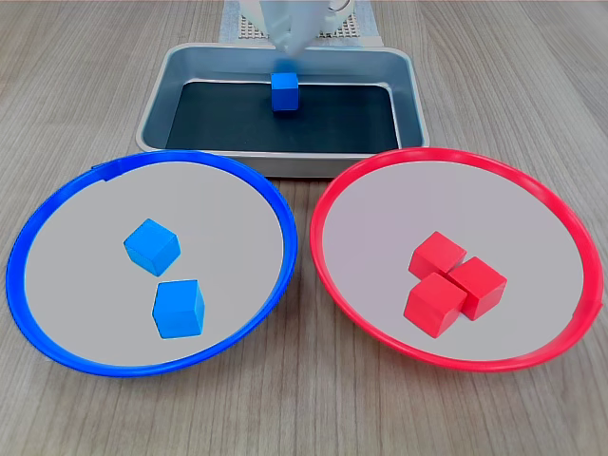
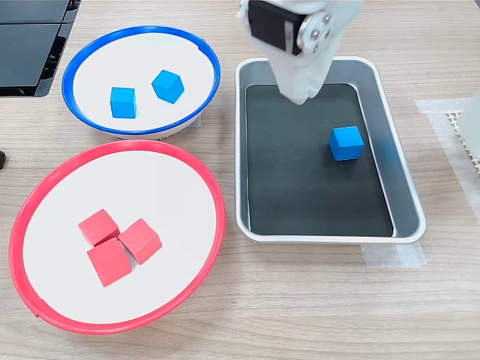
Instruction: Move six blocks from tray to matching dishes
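Note:
One blue block (image 1: 285,92) (image 2: 346,142) lies alone on the black bottom of the silver tray (image 1: 152,123) (image 2: 406,217). My white gripper (image 1: 290,49) (image 2: 300,96) hangs above the tray, clear of that block, its jaws tapering together with no gap and nothing between them. The blue-rimmed dish (image 1: 38,313) (image 2: 75,67) holds two blue blocks (image 1: 152,246) (image 1: 179,308) (image 2: 123,102) (image 2: 168,85). In the red-rimmed dish (image 1: 342,285) (image 2: 202,247) three red blocks (image 1: 454,282) (image 2: 118,241) sit clustered, touching one another.
The two dishes stand side by side in front of the tray on a wood-grain table. In the second exterior view, dark flat panels (image 2: 30,45) lie at the top left corner and a white perforated mat (image 2: 466,127) at the right edge.

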